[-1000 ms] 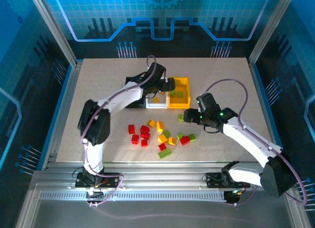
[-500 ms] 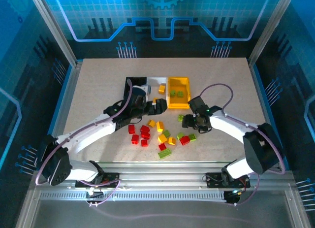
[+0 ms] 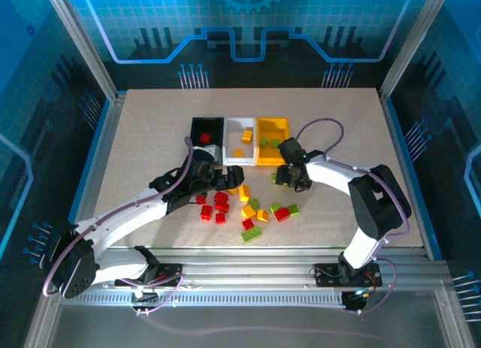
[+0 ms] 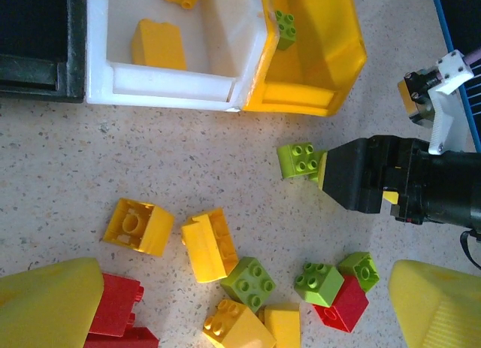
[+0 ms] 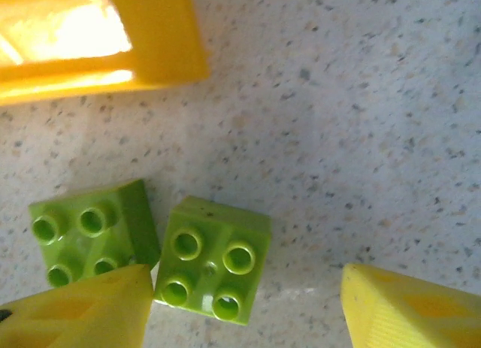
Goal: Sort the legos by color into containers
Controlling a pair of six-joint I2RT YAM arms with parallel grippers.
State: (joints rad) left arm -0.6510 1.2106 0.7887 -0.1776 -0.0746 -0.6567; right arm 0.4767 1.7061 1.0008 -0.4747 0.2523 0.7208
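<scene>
The containers are a black bin (image 3: 206, 125), a white bin (image 3: 232, 129) and a yellow-orange bin (image 3: 272, 124), joined in a row. Red (image 3: 214, 205), yellow (image 3: 247, 210) and green legos (image 3: 252, 235) lie scattered in front of them. My left gripper (image 3: 229, 179) hangs open over the pile, its yellow fingers (image 4: 45, 303) wide apart around yellow (image 4: 210, 243) and green bricks (image 4: 252, 282). My right gripper (image 5: 244, 318) is open and low over the table, with one green brick (image 5: 214, 261) between its fingers and a second green brick (image 5: 90, 231) beside the left one.
The black bin holds a red brick (image 3: 205, 138), the white bin yellow bricks (image 4: 158, 43), the yellow-orange bin green ones (image 4: 285, 25). The right gripper's black body (image 4: 368, 183) sits close to the left gripper. Bare tabletop (image 3: 150, 137) lies left of the bins.
The left arm has pulled back from over the bins and moved over the pile. The right gripper has moved left and down to the green bricks near the yellow-orange bin.
</scene>
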